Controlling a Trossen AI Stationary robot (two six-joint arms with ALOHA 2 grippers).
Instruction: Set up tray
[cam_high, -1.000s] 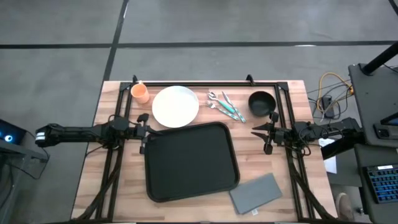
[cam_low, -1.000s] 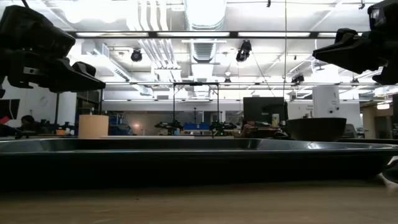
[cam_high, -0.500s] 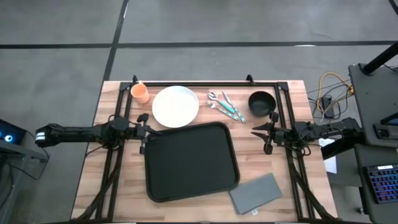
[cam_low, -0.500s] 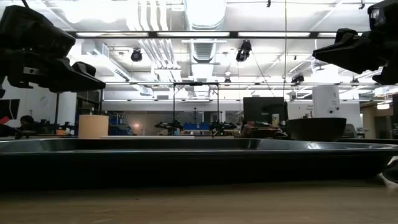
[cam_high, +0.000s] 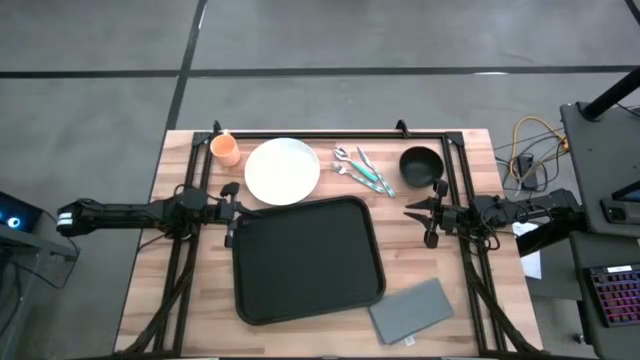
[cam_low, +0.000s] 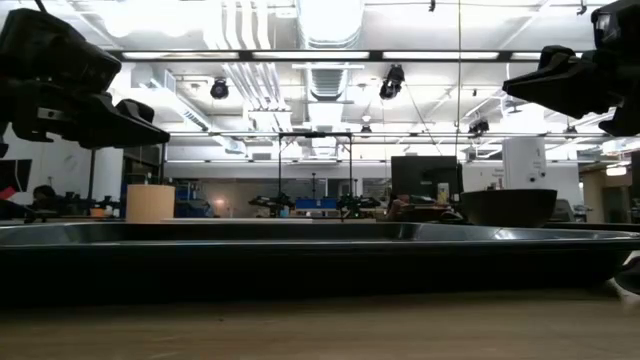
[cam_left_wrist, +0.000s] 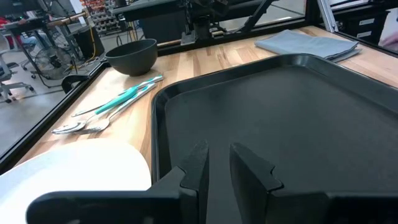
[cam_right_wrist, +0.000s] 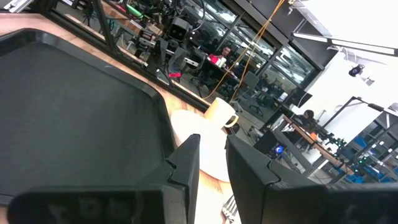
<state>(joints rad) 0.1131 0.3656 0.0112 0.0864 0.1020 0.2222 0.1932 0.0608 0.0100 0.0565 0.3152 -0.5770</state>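
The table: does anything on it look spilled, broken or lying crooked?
Nothing is spilled or broken. The tray is empty and sits slightly turned against the table edges. The grey napkin near its corner lies more askew. Plate, cup, bowl and cutlery lie along the far side.

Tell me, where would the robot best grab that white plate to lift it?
Probably at the rim. The white plate lies flat on the table, so only its thin edge offers fingers a pinch. The left gripper hovers nearest, so a grip on the plate's left edge seems easiest; the tray crowds its near side.
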